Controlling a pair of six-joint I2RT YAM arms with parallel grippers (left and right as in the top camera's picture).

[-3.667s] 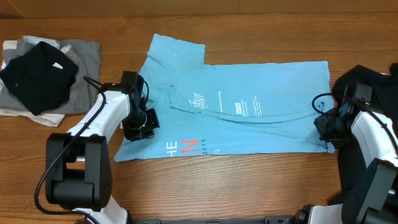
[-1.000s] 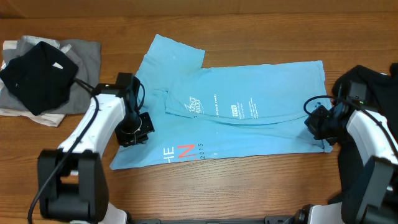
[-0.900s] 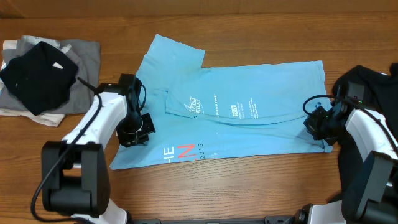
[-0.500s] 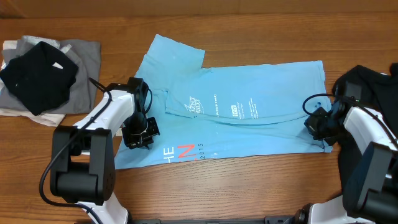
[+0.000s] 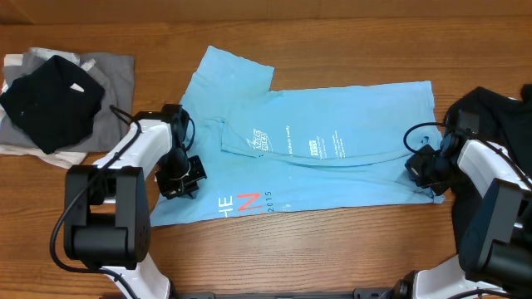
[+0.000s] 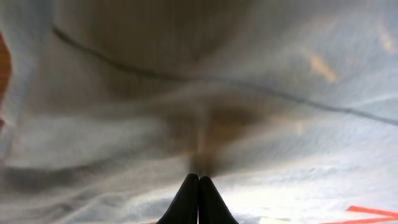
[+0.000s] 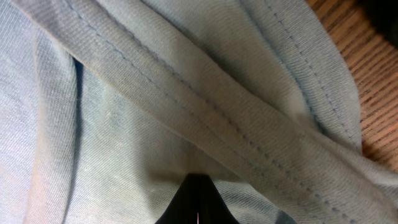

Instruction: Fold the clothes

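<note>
The light blue T-shirt [image 5: 332, 166] lies across the middle of the table with the white print uncovered on its upper half, and the white-and-coral lettering shows near its front left. My left gripper [image 5: 181, 177] sits on the shirt's left edge. In the left wrist view it [image 6: 199, 178] is shut, with the cloth [image 6: 249, 93] puckered at its tips. My right gripper [image 5: 422, 170] sits at the shirt's right front corner. In the right wrist view it [image 7: 198, 179] is shut on the cloth just below a stitched hem [image 7: 186, 106].
A pile of a black garment [image 5: 50, 100], a grey one [image 5: 116, 75] and a white one [image 5: 33, 154] lies at the far left. Another black garment [image 5: 499, 116] lies at the right edge. The wooden table [image 5: 291, 249] is bare in front of the shirt.
Since 3.7 s ago the shirt has slid a little left with both grippers. In the last second the left gripper shifted slightly right and back, and the right one barely moved.
</note>
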